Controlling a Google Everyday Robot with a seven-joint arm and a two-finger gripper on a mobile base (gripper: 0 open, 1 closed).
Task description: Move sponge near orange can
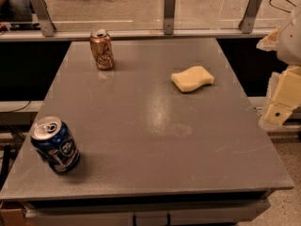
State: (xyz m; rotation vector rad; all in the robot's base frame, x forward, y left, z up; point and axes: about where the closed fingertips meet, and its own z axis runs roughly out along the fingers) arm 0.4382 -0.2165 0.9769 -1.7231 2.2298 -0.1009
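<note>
The pale yellow sponge (193, 78) lies flat on the grey table (141, 140), right of centre toward the back. The orange can (102, 49) stands upright near the table's back left, well apart from the sponge. My gripper (278, 108) shows as pale blocky parts at the right edge of the view, beyond the table's right side and to the right of the sponge. It holds nothing that I can see.
A blue can with white logos (55, 145) stands at the table's front left. A glass barrier with metal posts (169, 12) runs along the back edge. The floor drops away past the right and front edges.
</note>
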